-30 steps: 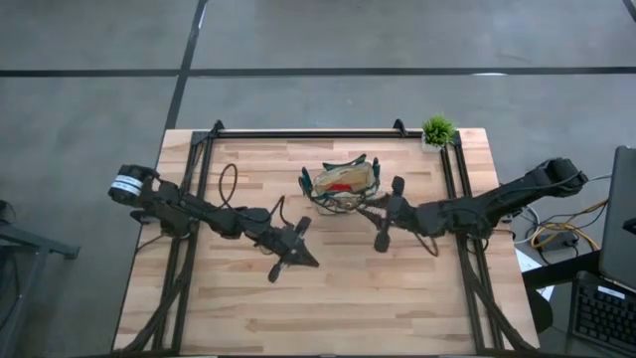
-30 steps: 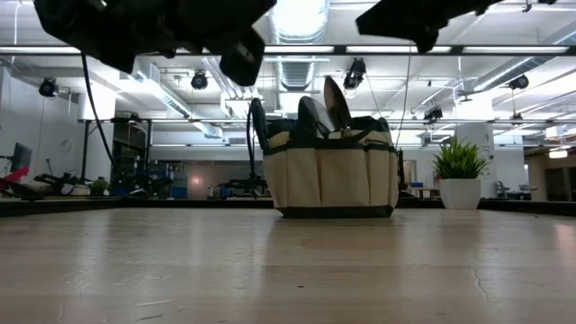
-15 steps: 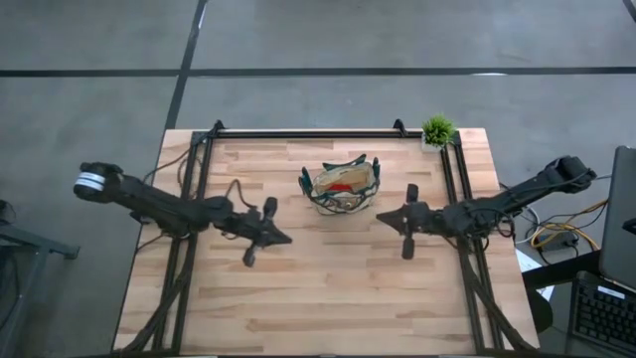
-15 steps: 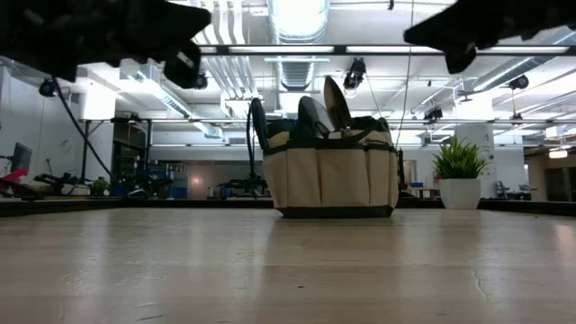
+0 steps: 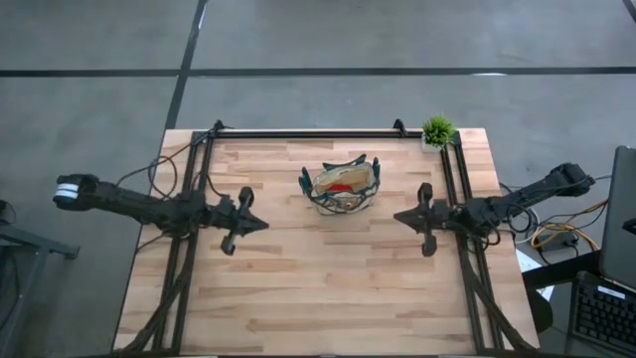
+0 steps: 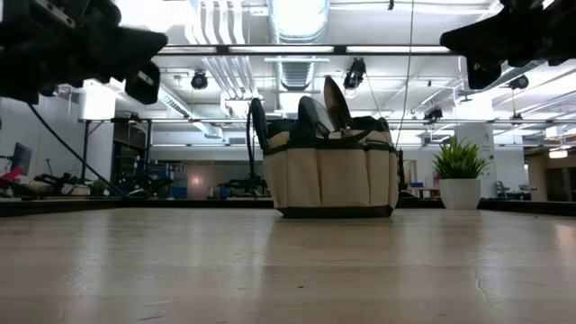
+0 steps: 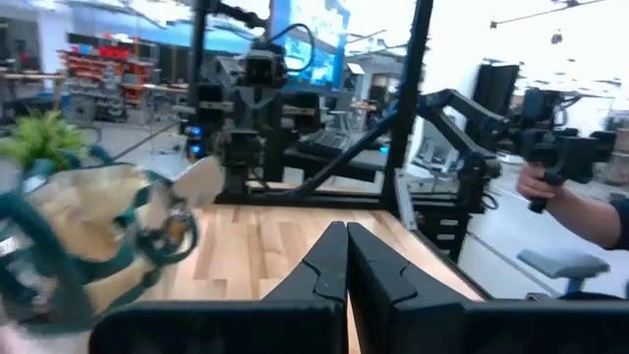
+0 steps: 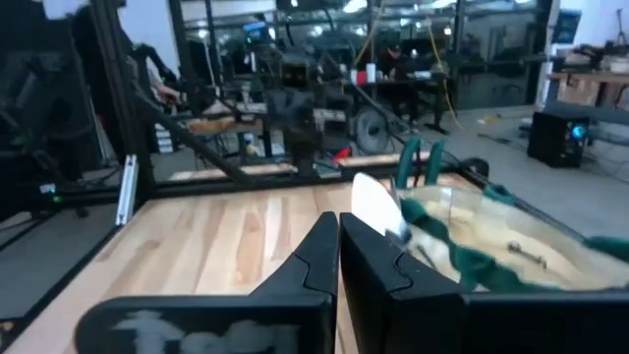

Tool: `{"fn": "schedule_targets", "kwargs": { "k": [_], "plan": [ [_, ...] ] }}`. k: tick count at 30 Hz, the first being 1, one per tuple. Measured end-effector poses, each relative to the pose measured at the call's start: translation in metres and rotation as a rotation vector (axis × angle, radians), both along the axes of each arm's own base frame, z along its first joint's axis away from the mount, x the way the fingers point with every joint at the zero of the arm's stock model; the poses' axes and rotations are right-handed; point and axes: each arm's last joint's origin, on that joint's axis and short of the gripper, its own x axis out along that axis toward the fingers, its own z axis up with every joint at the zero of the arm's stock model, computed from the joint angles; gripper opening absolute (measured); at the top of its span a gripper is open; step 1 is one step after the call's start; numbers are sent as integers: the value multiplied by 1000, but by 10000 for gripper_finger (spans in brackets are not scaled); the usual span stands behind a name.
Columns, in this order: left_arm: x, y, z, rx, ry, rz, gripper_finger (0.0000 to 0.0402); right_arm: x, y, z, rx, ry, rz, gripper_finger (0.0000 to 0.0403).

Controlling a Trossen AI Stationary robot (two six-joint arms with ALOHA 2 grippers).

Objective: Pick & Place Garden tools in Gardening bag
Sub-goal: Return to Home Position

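Left claw (image 5: 253,221): fingers (image 7: 322,277) pressed flat together, nothing held; hangs above the surface (image 5: 298,293), to the left of the gardening bag (image 5: 343,187) and a little nearer the front edge.
Right claw (image 5: 405,215): fingers (image 8: 316,258) likewise closed on nothing; hangs to the right of the bag, at much the same height.
Bearing: the bag lies between the two claws, and each claw points inward past its front. The right claw looks slightly nearer.
Bag: upright, toward the back middle of the surface, handles looped over its mouth.
Garden tools: a red rounded item (image 5: 344,186) shows inside from above. Dark handles (image 6: 334,102) stand up out of the mouth, long axis near vertical. A pale blade (image 8: 374,207) pokes over the rim.
Loose tools: none seen on the surface around the bag.
Potted plant (image 5: 436,130): back right of the bag, at the corner, well apart.
Judgement: packing looks finished. The coming move is a retreat outward, away from the bag, so the bag's handles are the only snag to mind.
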Motion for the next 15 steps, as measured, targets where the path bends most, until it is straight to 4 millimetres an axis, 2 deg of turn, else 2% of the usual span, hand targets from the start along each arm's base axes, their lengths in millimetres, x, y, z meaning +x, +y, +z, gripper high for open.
{"fn": "schedule_targets", "kwargs": {
  "k": [6,15],
  "plan": [
    [-13,10,-7,-47,19,-5,5,-6,-5,0,-25,-47,54,8],
    [-24,11,-5,-31,7,-4,5,-8,-6,-12,-8,-3,50,8]
  ]
}}
